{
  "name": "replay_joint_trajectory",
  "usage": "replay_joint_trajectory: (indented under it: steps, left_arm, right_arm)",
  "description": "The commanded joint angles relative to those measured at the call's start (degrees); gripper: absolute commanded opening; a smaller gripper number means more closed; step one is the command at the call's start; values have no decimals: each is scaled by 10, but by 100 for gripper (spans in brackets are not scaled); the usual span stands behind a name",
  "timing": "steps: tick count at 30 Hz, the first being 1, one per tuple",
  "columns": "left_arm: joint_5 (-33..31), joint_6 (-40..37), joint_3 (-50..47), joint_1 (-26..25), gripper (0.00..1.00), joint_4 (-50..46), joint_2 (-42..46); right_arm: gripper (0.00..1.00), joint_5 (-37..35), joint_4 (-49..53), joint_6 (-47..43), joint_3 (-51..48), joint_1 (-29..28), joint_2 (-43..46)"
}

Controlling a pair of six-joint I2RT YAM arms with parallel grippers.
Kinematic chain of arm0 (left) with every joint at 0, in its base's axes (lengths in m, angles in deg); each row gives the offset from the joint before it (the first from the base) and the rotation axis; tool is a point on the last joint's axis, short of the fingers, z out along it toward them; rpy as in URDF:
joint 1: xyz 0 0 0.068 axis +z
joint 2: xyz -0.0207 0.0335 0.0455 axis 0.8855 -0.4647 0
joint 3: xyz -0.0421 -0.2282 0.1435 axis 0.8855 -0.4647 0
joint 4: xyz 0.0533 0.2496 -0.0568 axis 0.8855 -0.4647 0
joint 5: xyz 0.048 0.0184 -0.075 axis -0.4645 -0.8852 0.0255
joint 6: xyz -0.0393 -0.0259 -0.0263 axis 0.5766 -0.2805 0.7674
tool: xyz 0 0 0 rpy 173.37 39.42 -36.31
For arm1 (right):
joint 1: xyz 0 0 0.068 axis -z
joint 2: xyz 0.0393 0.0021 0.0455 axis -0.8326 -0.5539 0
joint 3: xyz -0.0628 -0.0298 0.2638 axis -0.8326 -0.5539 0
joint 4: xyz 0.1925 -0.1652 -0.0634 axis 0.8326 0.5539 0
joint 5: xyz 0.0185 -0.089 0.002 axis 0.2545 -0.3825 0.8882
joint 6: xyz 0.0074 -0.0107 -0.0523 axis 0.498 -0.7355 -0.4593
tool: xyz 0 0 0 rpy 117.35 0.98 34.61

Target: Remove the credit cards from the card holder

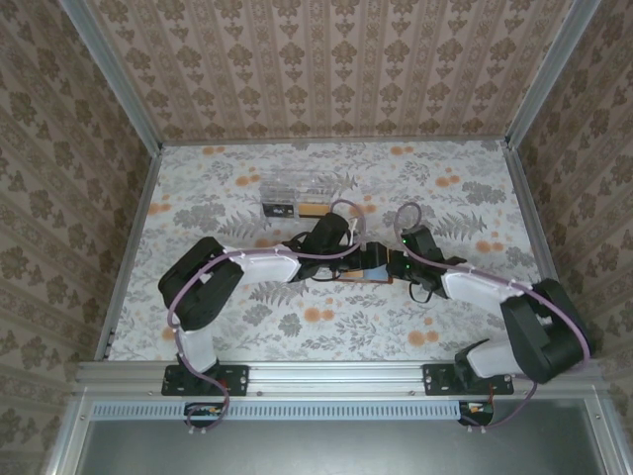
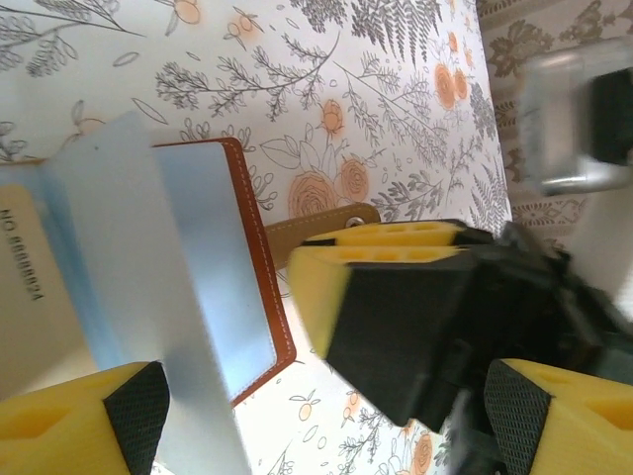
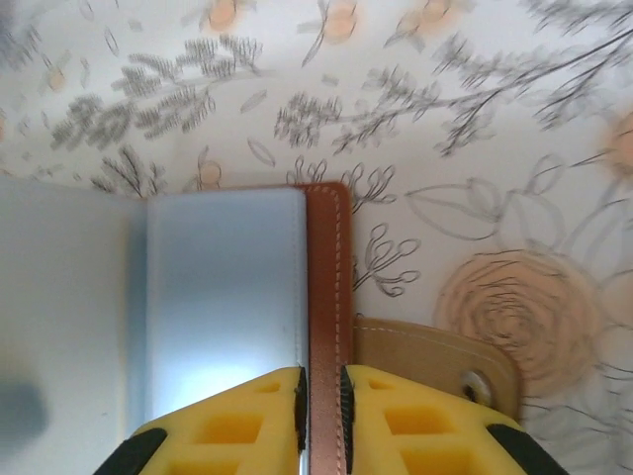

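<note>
The card holder (image 1: 373, 264) lies open at mid-table, with blue-grey inner faces (image 3: 223, 287) and a rust-brown rim. My right gripper (image 3: 321, 396) is partly open at that rim's edge, next to the tan snap strap (image 3: 425, 346). In the top view the right gripper (image 1: 398, 265) reaches it from the right. My left gripper (image 2: 326, 416) hangs open just above the holder (image 2: 213, 267), one yellow finger (image 2: 79, 426) over its pale flap and the other off to the side. A beige credit card (image 2: 25, 287) with a printed number shows at the holder's left end.
A clear plastic box (image 1: 297, 186) stands behind the arms at the back of the floral table (image 1: 465, 317). In front of it lie a dark flat thing (image 1: 280, 210) and a tan one (image 1: 315, 209). Patterned walls and metal rails enclose the table.
</note>
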Motion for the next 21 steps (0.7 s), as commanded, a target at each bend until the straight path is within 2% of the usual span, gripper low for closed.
replay_joint_trajectory:
  steps: [1, 11, 21]
  left_arm:
    - [16, 4, 22, -9, 88, 20, -14]
    - [22, 15, 57, -23, 87, 22, -48]
    - [-10, -9, -5, 0, 87, -10, 37]
  right_arm:
    - [22, -39, 22, 23, -22, 18, 56]
    - [24, -71, 66, 33, -57, 46, 147]
    - [24, 23, 27, 7, -52, 46, 158]
